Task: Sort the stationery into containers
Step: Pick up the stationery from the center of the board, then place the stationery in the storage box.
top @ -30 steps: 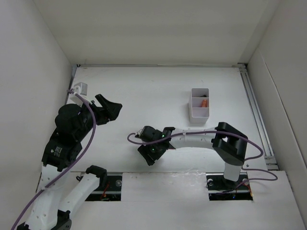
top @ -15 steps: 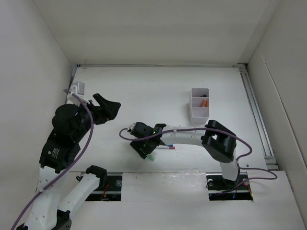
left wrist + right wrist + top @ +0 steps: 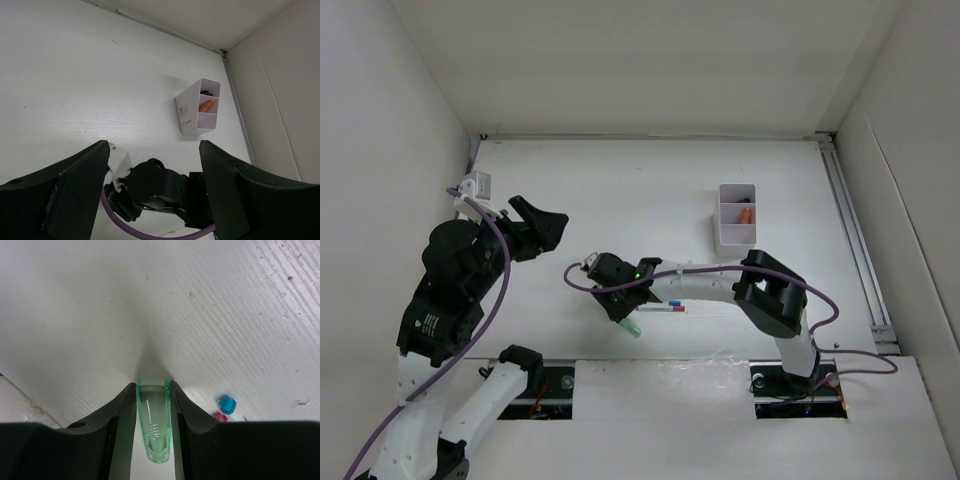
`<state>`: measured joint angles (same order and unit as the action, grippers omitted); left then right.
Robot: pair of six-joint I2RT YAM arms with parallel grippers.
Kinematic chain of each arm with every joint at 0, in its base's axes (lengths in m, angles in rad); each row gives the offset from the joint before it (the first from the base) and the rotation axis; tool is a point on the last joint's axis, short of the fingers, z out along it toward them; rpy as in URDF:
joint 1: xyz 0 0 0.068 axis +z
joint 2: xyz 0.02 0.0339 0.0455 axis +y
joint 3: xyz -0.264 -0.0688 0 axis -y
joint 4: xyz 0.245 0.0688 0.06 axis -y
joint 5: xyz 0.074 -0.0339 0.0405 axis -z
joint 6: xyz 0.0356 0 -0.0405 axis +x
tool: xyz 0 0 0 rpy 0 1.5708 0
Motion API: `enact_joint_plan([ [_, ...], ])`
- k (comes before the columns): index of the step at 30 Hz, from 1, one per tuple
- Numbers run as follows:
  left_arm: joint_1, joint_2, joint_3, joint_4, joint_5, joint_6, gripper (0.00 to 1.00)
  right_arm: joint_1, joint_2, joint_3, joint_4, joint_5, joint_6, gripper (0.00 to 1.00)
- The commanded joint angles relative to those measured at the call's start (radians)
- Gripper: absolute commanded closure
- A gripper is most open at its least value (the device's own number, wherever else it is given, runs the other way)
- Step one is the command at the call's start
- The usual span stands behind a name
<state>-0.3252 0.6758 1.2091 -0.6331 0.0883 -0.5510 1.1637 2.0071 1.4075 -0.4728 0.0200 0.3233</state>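
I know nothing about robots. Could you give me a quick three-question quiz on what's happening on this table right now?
1. True or false: the right gripper has its fingers closed on a green marker.
2. Which colour is the marker lying in the middle compartment of the white box? A) blue B) orange C) pink
3. Fill in the blank: the left gripper, raised above the table with its jaws apart, holds ____.

Key: 1 true; 2 B; 3 nothing.
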Motion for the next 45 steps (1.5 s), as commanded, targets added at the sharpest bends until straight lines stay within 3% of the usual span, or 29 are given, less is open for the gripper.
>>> enact_joint_plan([
  [1, 0.002, -0.009, 0.018, 0.016, -0.009, 0.01, 0.3, 0.001, 0.01, 0.01, 0.034, 0.012, 0.023, 0.79],
  [7, 0.002, -0.009, 0.009, 0.026, 0.002, 0.01, 0.3, -0.045, -0.12, 0.033, 0.068, 0.023, 0.089, 0.82],
  [11, 0.002, 0.001, -0.032, 0.038, 0.042, -0.003, 0.3, -0.215, -0.247, 0.033, 0.111, 0.014, 0.129, 0.83],
  [16, 0.002, 0.001, -0.144, 0.088, 0.122, -0.023, 0.3, -0.468, -0.435, 0.007, 0.167, 0.119, 0.177, 0.85],
  [22, 0.002, 0.001, -0.235, 0.147, 0.179, -0.033, 0.3, -0.737, -0.53, -0.062, 0.267, 0.317, 0.233, 0.85],
  [25, 0.002, 0.019, -0.258, 0.167, 0.189, -0.033, 0.3, -0.8, -0.53, -0.085, 0.299, 0.401, 0.267, 0.86],
  [38, 0.002, 0.05, -0.286, 0.194, 0.18, -0.006, 0.3, -0.788, -0.527, -0.314, 0.414, 0.675, 0.388, 0.86],
  [45, 0.002, 0.07, -0.286, 0.194, 0.18, 0.003, 0.3, -0.779, -0.509, -0.335, 0.434, 0.754, 0.424, 0.86],
])
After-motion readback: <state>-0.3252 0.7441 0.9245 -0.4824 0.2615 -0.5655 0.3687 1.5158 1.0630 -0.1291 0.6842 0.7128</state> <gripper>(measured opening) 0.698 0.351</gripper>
